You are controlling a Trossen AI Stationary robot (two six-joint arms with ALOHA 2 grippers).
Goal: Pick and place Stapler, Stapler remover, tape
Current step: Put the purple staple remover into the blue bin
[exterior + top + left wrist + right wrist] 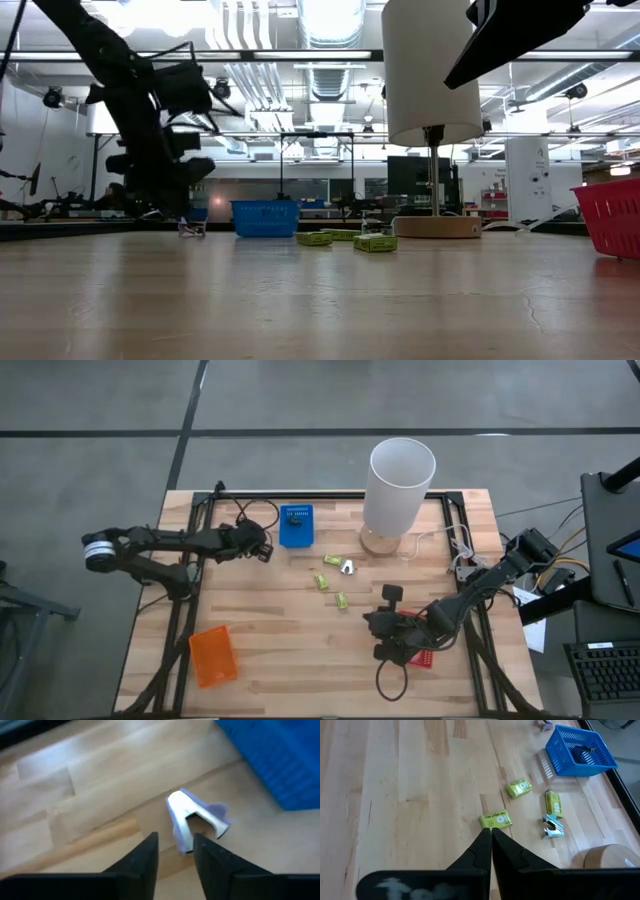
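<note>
Blue basket (296, 526) contents are hard to make out. Left end effector (175, 851), slightly spread, is seen over a staple remover (192, 818) near the wooden counter (280, 620) rear edge; right end effector (491, 839) is pressed together.

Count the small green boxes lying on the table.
3: green box nearest the blue basket, another beside the metal staple remover, another farthest out. None look hidden.

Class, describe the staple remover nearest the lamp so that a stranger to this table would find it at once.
Find the tall white lamp. Just beside its round wooden base lies the staple remover: a small silvery claw, unlike the flat green boxes next to it.
</note>
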